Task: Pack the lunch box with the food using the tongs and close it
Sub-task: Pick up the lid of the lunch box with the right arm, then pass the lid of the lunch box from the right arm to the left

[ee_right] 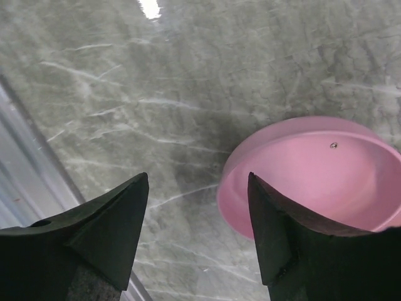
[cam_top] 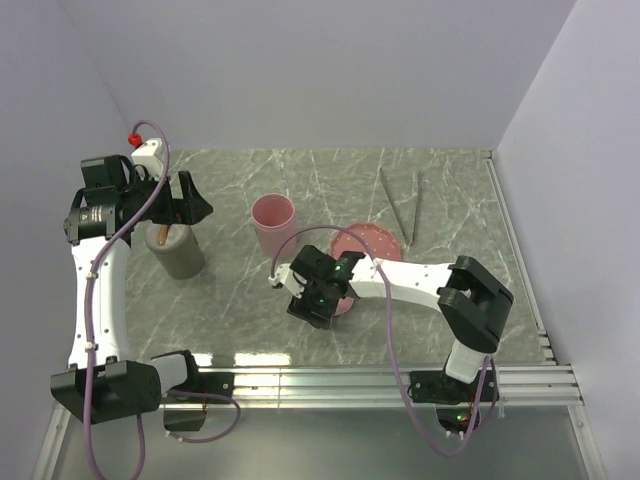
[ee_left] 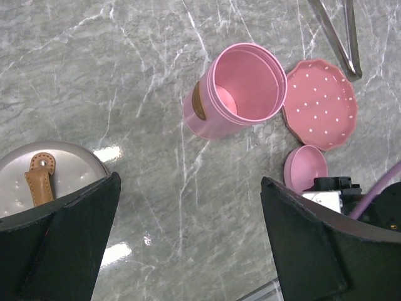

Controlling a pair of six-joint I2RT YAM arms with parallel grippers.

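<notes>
Long slim grey metal tongs [cam_top: 393, 205] lie on grey marble counter [cam_top: 240, 300], far right, well apart from left arm. Left fingers [ee_left: 69, 238] wide apart, empty, by grey lidded pot [ee_left: 37, 169]. Right fingers [ee_right: 106, 232] apart, gripping nothing, low at rim of shallow pink round lid [ee_right: 313, 175], just beside pink speckled plate [cam_top: 368, 240]. Tall pink cylinder tub [ee_left: 241, 88] upright, open.

Top cam overhead; wrist cams down, close.
</notes>
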